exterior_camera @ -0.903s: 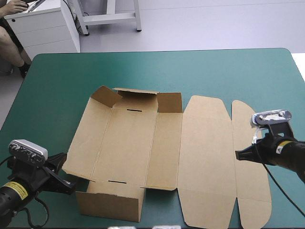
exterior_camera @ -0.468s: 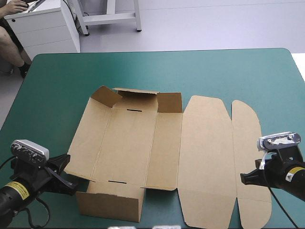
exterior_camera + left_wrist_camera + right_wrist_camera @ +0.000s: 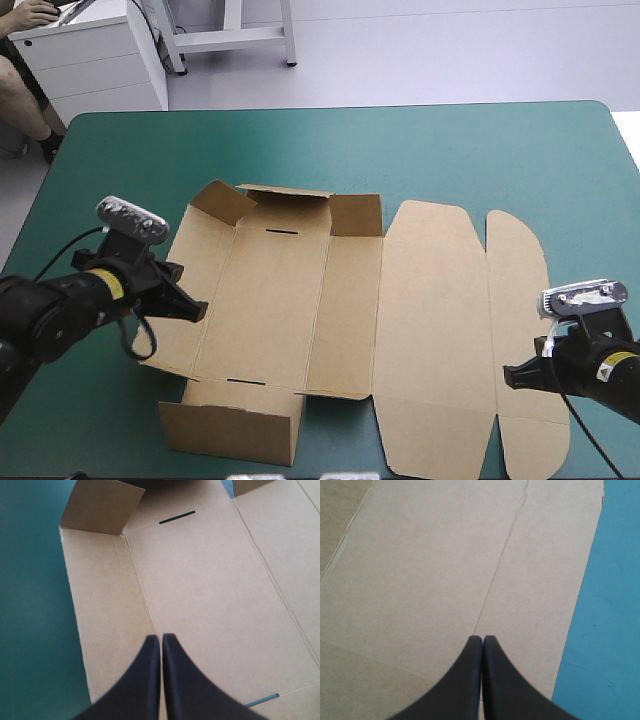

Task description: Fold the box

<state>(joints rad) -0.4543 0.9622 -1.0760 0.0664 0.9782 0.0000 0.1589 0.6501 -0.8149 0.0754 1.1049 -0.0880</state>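
The box (image 3: 290, 300) lies open on the teal-green desk (image 3: 460, 150), its brown board spread mostly flat. Its near end wall stands raised, the far end wall and two corner flaps are tilted up, and the lid with its rounded tuck flap lies flat at the box's right. The left claw (image 3: 198, 310) is over the box's left side panel, its black fingers pressed together into one point. The right claw (image 3: 510, 375) is over the crease beside the tuck flap, its fingers likewise together and holding nothing.
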